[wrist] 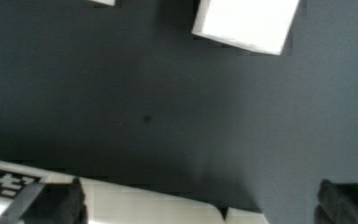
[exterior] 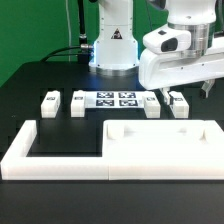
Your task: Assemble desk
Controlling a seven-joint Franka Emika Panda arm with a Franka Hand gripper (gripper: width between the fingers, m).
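The desk's white tabletop with its raised rim lies flat at the front, on the exterior view's right. Two small white tagged legs lie behind it on that view's left, and two more on its right. My gripper hangs open just above the right pair, holding nothing. In the wrist view my gripper stands wide, its dark fingers at the picture's edge. A white tagged part lies below between them. Another white part lies farther off on the black table.
The long white U-shaped border frame runs along the front and meets the tabletop. The marker board lies between the two pairs of legs. The arm's base stands behind it, with a green wall beyond.
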